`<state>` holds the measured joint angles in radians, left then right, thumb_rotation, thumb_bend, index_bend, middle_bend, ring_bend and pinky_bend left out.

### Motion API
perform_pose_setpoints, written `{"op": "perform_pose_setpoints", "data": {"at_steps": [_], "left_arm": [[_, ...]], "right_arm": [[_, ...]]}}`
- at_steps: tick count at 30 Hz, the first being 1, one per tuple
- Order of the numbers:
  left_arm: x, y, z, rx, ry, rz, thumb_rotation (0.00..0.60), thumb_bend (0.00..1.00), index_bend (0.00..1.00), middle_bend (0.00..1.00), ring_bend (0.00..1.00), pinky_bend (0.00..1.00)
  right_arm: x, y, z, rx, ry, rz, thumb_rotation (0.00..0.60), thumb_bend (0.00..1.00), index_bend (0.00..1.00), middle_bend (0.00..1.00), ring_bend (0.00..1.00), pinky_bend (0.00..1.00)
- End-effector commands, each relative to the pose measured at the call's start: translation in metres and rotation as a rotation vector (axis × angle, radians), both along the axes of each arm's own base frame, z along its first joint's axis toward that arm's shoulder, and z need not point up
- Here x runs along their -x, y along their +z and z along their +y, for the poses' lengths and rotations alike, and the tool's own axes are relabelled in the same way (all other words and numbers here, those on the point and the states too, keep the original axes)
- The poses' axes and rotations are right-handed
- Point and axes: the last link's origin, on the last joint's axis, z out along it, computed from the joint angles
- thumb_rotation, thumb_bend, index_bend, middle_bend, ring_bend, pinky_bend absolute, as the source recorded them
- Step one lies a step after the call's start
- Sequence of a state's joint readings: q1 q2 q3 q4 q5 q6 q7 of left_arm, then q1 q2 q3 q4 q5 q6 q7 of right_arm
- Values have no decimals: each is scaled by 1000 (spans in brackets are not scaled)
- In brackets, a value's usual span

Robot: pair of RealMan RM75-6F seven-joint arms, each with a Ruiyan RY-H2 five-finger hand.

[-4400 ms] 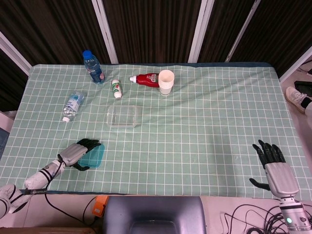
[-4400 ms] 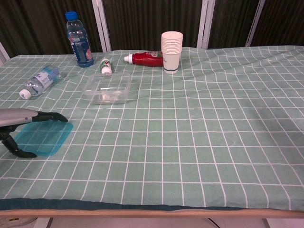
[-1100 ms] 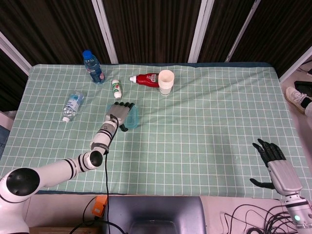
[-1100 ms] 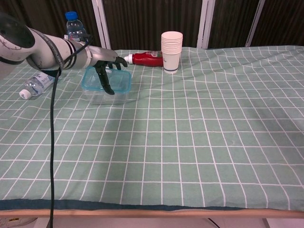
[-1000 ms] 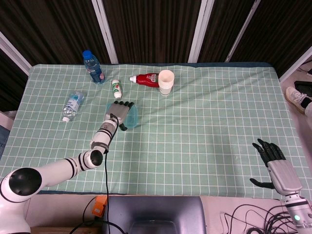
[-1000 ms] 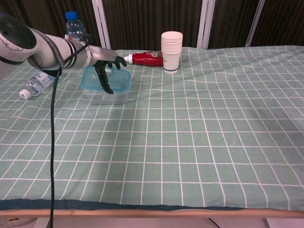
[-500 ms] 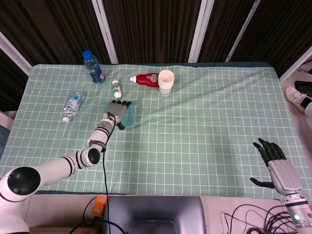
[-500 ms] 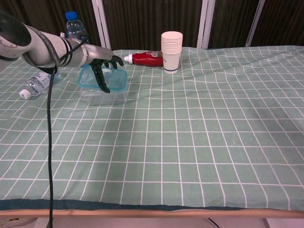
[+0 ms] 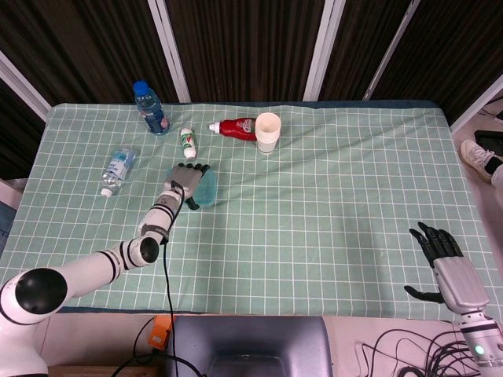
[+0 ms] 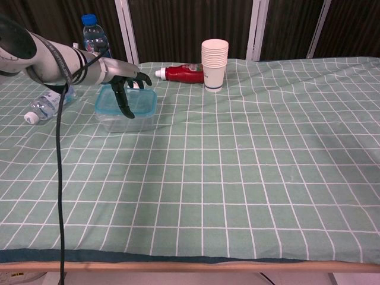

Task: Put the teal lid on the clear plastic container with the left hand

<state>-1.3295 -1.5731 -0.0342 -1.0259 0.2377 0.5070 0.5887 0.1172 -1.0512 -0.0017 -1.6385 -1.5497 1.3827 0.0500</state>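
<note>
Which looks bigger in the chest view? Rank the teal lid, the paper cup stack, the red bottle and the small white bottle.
1. teal lid
2. paper cup stack
3. red bottle; close to the cups, so that order is unsure
4. small white bottle, partly hidden by the left hand

A robot test room or lab, by the look of it: a tabletop (image 9: 330,196) under a green checked cloth (image 10: 249,178), dark slatted wall panels (image 9: 244,47) behind, loose cables (image 9: 409,345) on the floor.

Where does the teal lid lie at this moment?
In the chest view the teal lid sits atop the clear plastic container, far left, under the left hand, near the red bottle.
</note>
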Motion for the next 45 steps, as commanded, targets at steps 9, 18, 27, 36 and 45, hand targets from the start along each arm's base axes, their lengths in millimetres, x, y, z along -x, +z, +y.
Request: {"op": "perform_pose_setpoints", "data": {"at_steps": [9, 18, 27, 36, 45], "left_arm": [[6, -2, -1, 10, 14, 3, 600, 287, 0, 627, 570, 470], [7, -4, -4, 27, 7, 20, 600, 287, 0, 580, 523, 381], [8, -4, -5, 24, 6, -3, 600, 243, 0, 433, 315, 146], [10, -6, -8, 32, -4, -13, 600, 220, 0, 309, 190, 87], [8, -4, -10, 28, -11, -4, 600, 210, 0, 147, 21, 19]], "right_arm": [[0, 0, 0, 1, 2, 0, 600, 118, 0, 0, 0, 0], [-1, -1, 0, -1, 2, 2, 600, 119, 0, 0, 0, 0], [-1, 0, 0, 2, 3, 1, 600, 118, 0, 0, 0, 0], [-1, 1, 1, 6, 9, -6, 600, 118, 0, 0, 0, 0], [-1, 2, 1, 5, 9, -7, 600, 119, 0, 0, 0, 0]]}}
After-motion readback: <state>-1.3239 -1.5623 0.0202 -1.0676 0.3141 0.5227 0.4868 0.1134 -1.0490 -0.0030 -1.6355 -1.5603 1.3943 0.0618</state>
